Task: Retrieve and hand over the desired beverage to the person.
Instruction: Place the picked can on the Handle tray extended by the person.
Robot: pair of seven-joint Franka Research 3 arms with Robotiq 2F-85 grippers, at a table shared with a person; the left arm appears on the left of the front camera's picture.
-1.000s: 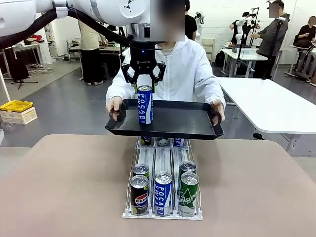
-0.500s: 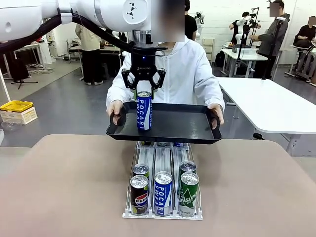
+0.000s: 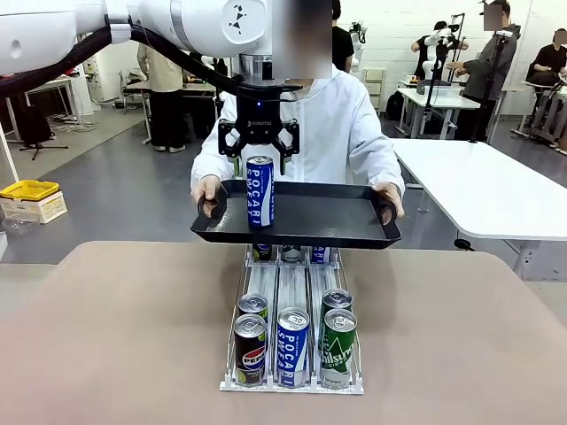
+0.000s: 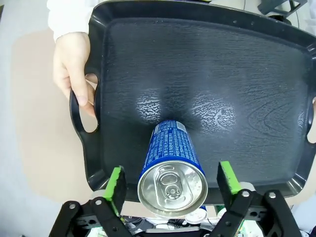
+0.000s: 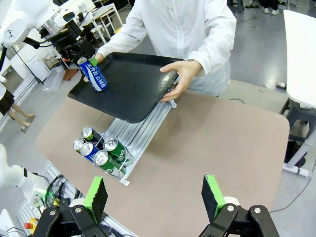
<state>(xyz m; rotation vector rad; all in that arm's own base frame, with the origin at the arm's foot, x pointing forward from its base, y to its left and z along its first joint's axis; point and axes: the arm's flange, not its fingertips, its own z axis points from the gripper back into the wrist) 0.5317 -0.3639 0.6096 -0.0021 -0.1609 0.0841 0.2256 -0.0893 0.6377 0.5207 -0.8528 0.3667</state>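
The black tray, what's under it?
Under the tray the clear can rack runs along the table. A few cans peek out below the tray's near edge; the rack's far end is covered.

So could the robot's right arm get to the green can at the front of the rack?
Probably yes: the right gripper hangs open above the table, and the tray covers only the rack's far end, not the green can.

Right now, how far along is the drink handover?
Done: the Pocari Sweat can stands upright on the black tray the person holds. In hand: the left gripper sits open around the can's top, pads clear of it. Left: lifting that arm away. The right gripper hangs open above the table.
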